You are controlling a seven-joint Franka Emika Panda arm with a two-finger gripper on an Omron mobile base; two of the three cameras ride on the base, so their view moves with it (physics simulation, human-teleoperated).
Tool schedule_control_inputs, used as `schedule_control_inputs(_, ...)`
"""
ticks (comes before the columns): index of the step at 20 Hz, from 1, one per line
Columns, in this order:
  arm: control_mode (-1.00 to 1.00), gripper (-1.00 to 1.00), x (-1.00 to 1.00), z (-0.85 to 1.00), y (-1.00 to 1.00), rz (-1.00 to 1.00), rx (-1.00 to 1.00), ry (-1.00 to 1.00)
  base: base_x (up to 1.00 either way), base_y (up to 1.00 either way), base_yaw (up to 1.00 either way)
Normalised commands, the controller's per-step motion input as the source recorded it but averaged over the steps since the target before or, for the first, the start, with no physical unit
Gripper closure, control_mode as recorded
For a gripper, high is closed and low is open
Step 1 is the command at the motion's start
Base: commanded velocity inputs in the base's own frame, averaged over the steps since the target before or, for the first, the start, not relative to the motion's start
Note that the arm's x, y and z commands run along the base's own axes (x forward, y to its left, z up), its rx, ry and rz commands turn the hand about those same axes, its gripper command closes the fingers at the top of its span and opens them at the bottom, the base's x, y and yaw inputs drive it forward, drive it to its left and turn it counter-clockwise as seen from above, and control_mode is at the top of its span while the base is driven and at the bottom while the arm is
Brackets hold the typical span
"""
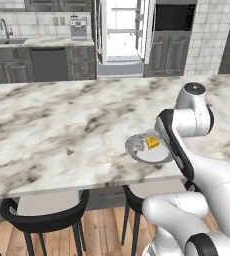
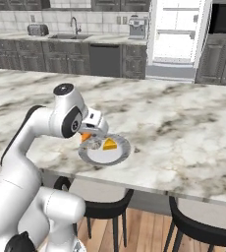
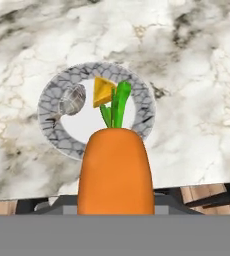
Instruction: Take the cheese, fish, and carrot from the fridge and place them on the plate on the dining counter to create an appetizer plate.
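The carrot, orange with a green top, fills the lower middle of the hand view and hides my fingertips. My gripper is shut on the carrot and hovers just above the near edge of the grey plate. The yellow cheese wedge and the small grey fish lie on the plate, which rests near the front edge of the marble dining counter. From the left, my arm hides part of the plate, with the cheese showing beside it.
The fridge stands open at the back, past the counter. Black stools sit under the counter's front edge. A coffee machine and a sink are on the back counter.
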Motion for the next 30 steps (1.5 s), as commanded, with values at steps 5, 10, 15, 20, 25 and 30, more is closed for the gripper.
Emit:
schedule_control_inputs(5,-1.0,1.0,0.74,-0.59,0.0,0.02,0.0,0.0,0.0,0.0,0.0)
schedule_control_inputs(10,-1.0,1.0,0.55,-0.83,0.0,0.01,0.0,0.0,0.0,0.0,0.0)
schedule_control_inputs(15,-1.0,1.0,0.25,-0.7,-0.04,0.0,0.0,0.0,0.0,0.0,0.0)
schedule_control_inputs(20,-1.0,1.0,0.04,-0.47,-0.11,0.0,0.0,0.0,0.0,0.0,0.0)
schedule_control_inputs(25,-1.0,1.0,0.1,-0.23,-0.05,0.0,0.0,0.0,0.0,0.0,0.0)
schedule_control_inputs(30,-1.0,1.0,0.39,-0.1,-0.01,0.0,0.0,0.0,0.0,0.0,0.0)
